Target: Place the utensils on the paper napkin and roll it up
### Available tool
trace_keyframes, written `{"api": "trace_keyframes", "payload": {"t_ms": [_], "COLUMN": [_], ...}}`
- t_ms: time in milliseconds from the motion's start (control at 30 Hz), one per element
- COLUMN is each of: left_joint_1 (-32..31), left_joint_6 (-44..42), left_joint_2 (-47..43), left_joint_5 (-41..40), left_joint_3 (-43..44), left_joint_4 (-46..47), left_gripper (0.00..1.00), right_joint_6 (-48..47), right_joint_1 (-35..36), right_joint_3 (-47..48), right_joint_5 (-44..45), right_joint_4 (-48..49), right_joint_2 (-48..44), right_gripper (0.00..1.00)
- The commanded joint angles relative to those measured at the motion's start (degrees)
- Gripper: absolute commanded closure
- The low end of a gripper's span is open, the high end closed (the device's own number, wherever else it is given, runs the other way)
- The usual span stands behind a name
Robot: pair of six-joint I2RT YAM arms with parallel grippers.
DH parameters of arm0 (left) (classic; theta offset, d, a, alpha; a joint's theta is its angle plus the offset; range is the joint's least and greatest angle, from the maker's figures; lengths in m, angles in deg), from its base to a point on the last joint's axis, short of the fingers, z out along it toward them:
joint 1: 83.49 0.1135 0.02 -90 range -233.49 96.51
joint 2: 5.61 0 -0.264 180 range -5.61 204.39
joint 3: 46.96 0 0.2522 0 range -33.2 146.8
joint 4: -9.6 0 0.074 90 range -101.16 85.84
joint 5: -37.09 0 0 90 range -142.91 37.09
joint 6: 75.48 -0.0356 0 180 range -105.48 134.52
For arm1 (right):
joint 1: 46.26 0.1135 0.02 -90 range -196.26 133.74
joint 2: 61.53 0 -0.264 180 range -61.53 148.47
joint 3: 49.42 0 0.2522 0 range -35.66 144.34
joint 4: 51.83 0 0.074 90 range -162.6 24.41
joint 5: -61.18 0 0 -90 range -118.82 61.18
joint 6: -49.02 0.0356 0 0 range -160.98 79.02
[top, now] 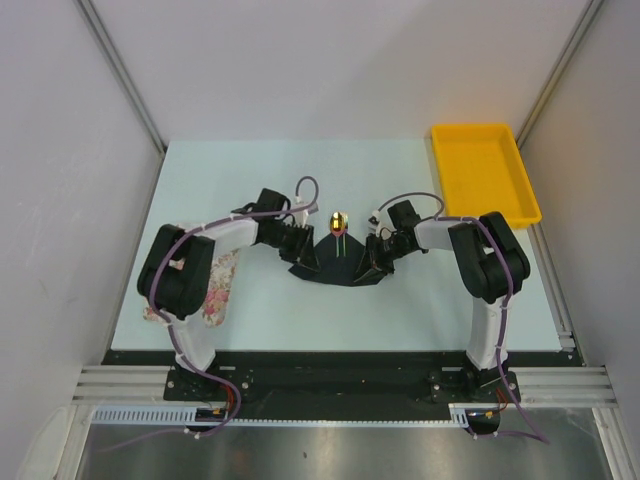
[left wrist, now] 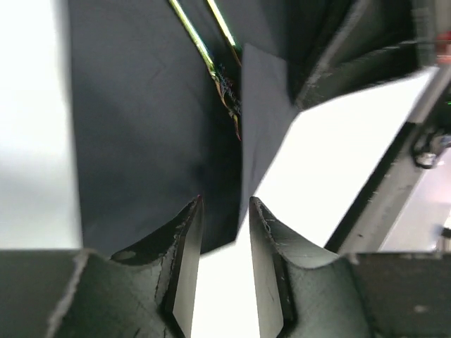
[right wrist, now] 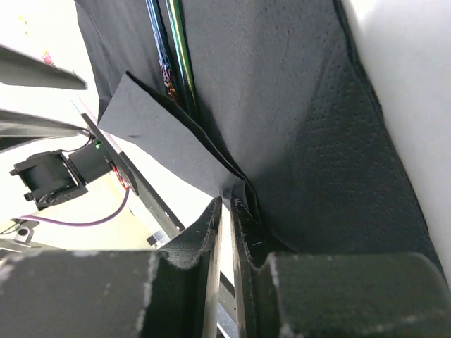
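The paper napkin [top: 335, 268] lies mid-table between the two arms. The utensils [top: 340, 222] run near-to-far along its middle, their gold ends poking past the far edge. The right gripper [right wrist: 231, 204] pinches a raised fold at the napkin's right side, jaws almost together. The left gripper [left wrist: 225, 202] sits at the left edge, narrowly parted and gripping nothing. To roll well, I'd carry the right flap leftward over the handles, low and taut, so the cutlery doesn't slide and the thin paper doesn't tear.
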Motion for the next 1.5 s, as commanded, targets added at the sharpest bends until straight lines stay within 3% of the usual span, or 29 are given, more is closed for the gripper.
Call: {"api": "trace_keyframes", "payload": {"t_ms": [0,233,600,1100,1467], "left_joint_1": [0.9,-2.1,-3.9,0.7,4.6], "left_joint_6": [-0.8,3.9,8.0,11.9,12.9], "left_joint_2": [-8.6,-9.2,2.5,8.1,6.9], "left_joint_5": [9.9,13.7,12.0,11.1,11.1], "left_joint_3": [-1.9,-3.5,0.6,-2.8,-7.0], "left_joint_4": [1.8,3.7,3.7,5.3,7.3], "left_gripper": [0.62,0.66,0.71,0.77,0.79], "right_joint_6": [-0.4,-0.1,0.0,-0.6,-1.4], "right_joint_1": [-0.5,-0.3,-0.7,-1.1,-1.3], "right_joint_3": [0.8,0.8,0.6,0.4,0.4], "right_joint_5": [3.5,3.7,3.7,4.4,4.4], "right_joint_4": [-0.6,-0.5,-0.4,-0.6,-1.0], "right_joint_2": [1.7,1.6,1.6,2.3,2.0], "right_gripper": [0.85,0.85,0.85,0.85,0.85]}}
